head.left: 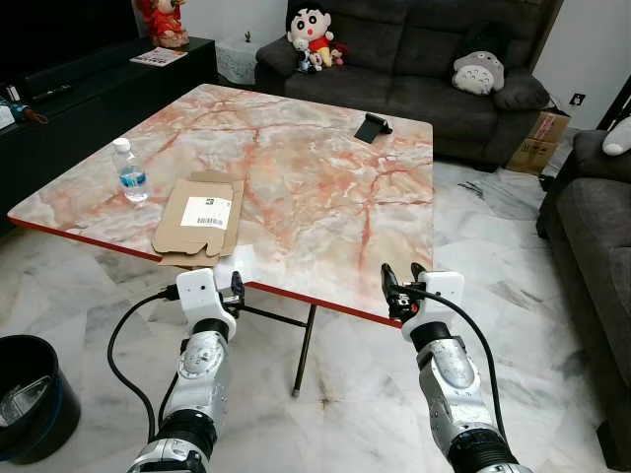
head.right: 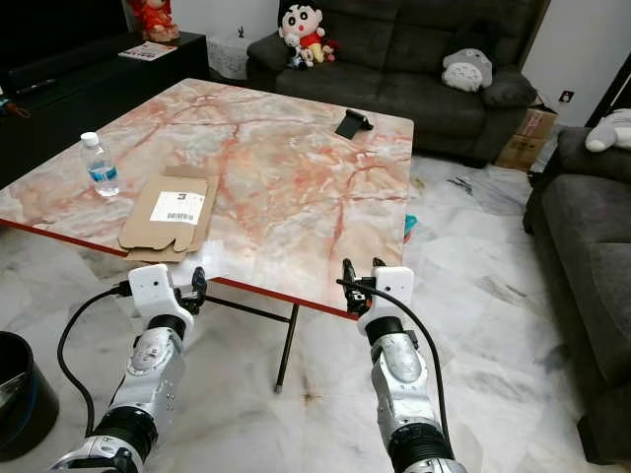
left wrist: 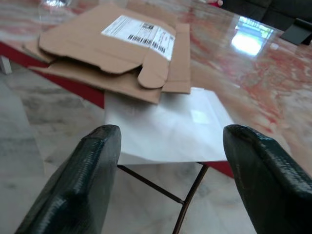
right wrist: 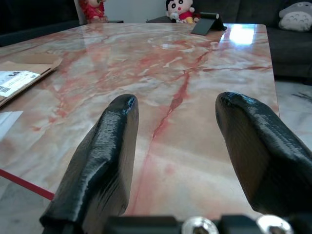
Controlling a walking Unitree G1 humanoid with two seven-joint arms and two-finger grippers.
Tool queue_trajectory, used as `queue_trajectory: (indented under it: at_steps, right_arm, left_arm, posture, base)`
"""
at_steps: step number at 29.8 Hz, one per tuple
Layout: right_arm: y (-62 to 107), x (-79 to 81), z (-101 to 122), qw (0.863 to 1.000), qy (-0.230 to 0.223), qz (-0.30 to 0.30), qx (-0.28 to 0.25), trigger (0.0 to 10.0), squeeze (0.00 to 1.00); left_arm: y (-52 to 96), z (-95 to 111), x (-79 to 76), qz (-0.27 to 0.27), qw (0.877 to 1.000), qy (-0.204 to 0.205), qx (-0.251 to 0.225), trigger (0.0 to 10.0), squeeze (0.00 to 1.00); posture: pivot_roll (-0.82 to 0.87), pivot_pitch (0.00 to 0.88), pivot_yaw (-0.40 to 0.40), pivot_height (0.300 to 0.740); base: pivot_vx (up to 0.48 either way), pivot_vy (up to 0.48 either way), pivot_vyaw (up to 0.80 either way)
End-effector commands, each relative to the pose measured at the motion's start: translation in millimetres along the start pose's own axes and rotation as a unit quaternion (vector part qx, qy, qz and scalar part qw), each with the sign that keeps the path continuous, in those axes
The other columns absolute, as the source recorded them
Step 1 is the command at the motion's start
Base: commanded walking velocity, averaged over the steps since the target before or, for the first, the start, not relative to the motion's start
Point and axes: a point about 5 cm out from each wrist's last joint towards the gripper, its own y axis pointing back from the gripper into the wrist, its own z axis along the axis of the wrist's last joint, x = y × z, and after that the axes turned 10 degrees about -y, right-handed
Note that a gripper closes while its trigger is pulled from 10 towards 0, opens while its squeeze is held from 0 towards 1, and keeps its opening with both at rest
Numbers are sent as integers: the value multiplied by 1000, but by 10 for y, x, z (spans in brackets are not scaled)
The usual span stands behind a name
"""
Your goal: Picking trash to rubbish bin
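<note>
Surroundings: water bottle (head.left: 129, 170) at 10 o'clock on table (head.left: 325, 197), flattened cardboard (head.left: 200, 214), white paper (left wrist: 165, 127) overhanging edge.
Grippers: left gripper (left wrist: 168, 183), right gripper (right wrist: 178, 161) — fingers apart, empty.
Cut off: bin (head.left: 32, 394) — 8 o'clock.

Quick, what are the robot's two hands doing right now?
Left gripper: open, holding nothing, aimed at the white paper.
Right gripper: open, holding nothing, at the table edge.

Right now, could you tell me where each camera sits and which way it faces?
Head eyes: look forward and down at the table, both arms, left pincer, right pincer.
Left wrist: looks along its open fingers at the white paper and cardboard.
Right wrist: looks along its open fingers across the tabletop.
Shared: cardboard and table show in every view.
</note>
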Motion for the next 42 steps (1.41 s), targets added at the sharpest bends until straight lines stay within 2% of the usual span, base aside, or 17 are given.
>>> queue_trajectory:
  at_steps: [1, 4, 7, 8, 17, 19, 21, 24, 29, 31, 32, 40, 42]
  right_arm:
    - [-8, -38, 43, 1000, -2, -5, -7, 10000, 0]
    - [-8, -41, 47, 1000, -1, -5, -7, 10000, 0]
    - [-9, -46, 52, 1000, 0, -4, -7, 10000, 0]
    - [-10, -47, 54, 1000, 0, -4, -7, 10000, 0]
    - [-9, -61, 61, 1000, 3, -6, -8, 10000, 0]
    - [-9, -69, 66, 1000, 3, -7, -8, 10000, 0]
    - [-9, -72, 69, 1000, 3, -7, -9, 10000, 0]
    - [-10, -74, 72, 1000, 4, -8, -10, 10000, 0]
    - [-11, -78, 77, 1000, 4, -9, -11, 10000, 0]
    - [-12, -80, 79, 1000, 4, -9, -11, 10000, 0]
    - [-12, -82, 81, 1000, 4, -10, -12, 10000, 0]
    - [-10, -86, 85, 1000, 3, -11, -13, 10000, 0]
    - [-10, -87, 85, 1000, 3, -11, -13, 10000, 0]
  left_arm:
    - [15, -58, -7, -6, 1000, 14, 18, 10000, 1000]
    - [60, -160, 2, -32, 998, 28, 42, 10000, 1000]
    - [89, -218, 12, -34, 998, 17, 54, 10000, 1000]
    - [98, -236, 29, -29, 998, 13, 57, 10000, 0]
    - [105, -251, 124, -6, 998, 30, 58, 10000, 0]
    - [97, -242, 150, 5, 998, 24, 57, 10000, 0]
    - [82, -233, 196, 27, 997, 33, 57, 10000, 0]
    - [68, -212, 207, 29, 997, 43, 53, 10000, 0]
    - [40, -177, 235, 37, 995, 84, 46, 10000, 0]
    - [25, -162, 243, 39, 991, 119, 44, 10000, 0]
    - [6, -150, 240, 34, 987, 152, 43, 10000, 0]
    - [-10, -147, 201, 9, 982, 186, 44, 10000, 0]
    - [-13, -168, 188, -1, 977, 205, 50, 10000, 0]
  posture:
    - [95, 0, -106, 740]
    - [95, 0, -106, 740]
    - [96, 0, -109, 740]
    - [96, 0, -109, 740]
    - [96, 0, -109, 740]
    - [91, 0, -114, 740]
    - [91, 0, -114, 740]
    - [91, 0, -114, 740]
    - [91, 0, -114, 740]
    - [91, 0, -114, 740]
    - [91, 0, -114, 740]
    - [86, 0, -118, 740]
    - [86, 0, -118, 740]
  base:
    - [0, 0, 0]
    - [0, 0, 0]
    - [0, 0, 0]
    - [0, 0, 0]
    - [0, 0, 0]
    - [0, 0, 0]
    - [0, 0, 0]
    - [0, 0, 0]
    - [0, 0, 0]
    - [0, 0, 0]
    - [0, 0, 0]
    - [0, 0, 0]
    - [0, 0, 0]
